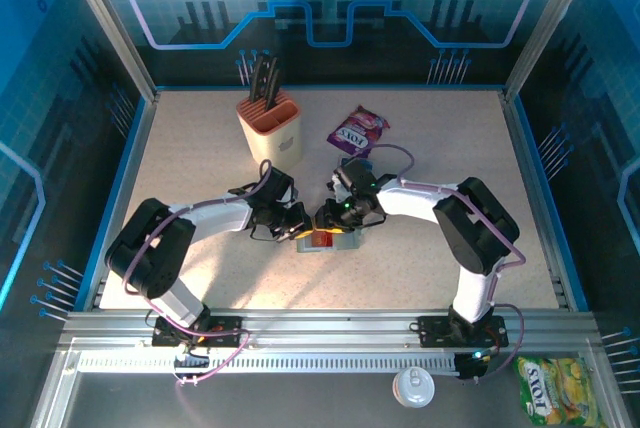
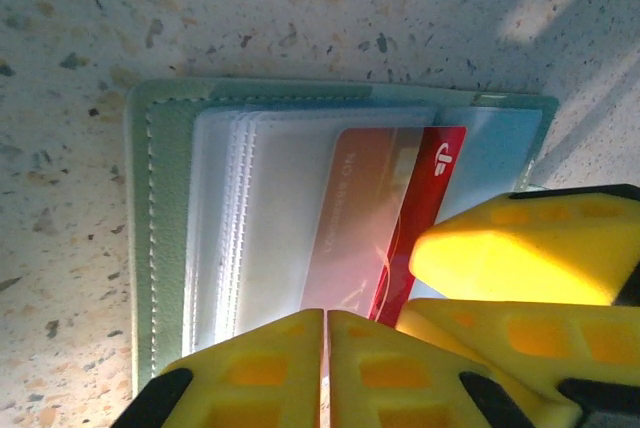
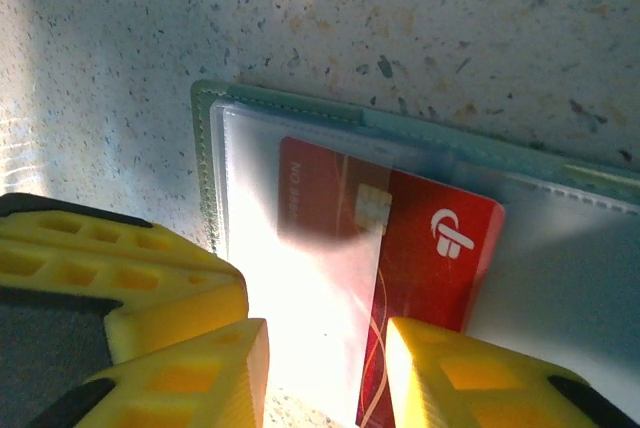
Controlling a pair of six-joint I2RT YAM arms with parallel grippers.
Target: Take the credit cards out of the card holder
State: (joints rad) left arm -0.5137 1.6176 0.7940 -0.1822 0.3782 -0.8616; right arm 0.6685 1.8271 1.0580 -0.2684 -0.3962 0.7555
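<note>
at left, my left arm (image 1: 205, 218) stretches across the speckled table (image 1: 190, 163), the beige and orange knife block (image 1: 272, 130) standing well behind it, dark handles upright. my left pincer (image 2: 326, 320) is closed tight, its two yellow fingertips meeting in a hairline seam with nothing i can make out between them; it sits at the far side of the card holder (image 2: 160, 238), over the fanned clear sleeves (image 2: 260, 228). the holder, a grey-green stitched case, lies spread flat on the table at the centre, between my two pincers. a red credit card (image 3: 440, 238) with a white logo is part way out of a sleeve, its logo end bare, its other end under clear plastic. to the right, my right pincer (image 3: 325, 340) stands with its fingers parted, one yellow finger on either side of the lower edge of that sleeve and card, one of them overlapping the card's lower edge; whether it presses on the card i cannot tell. behind the holder, a purple snack packet (image 1: 357, 130) rests near the knife block, apart from it. my right arm (image 1: 440, 203) bends in from the right, and a yellow snack packet (image 1: 555, 390) lies off the table at the near right corner
</note>
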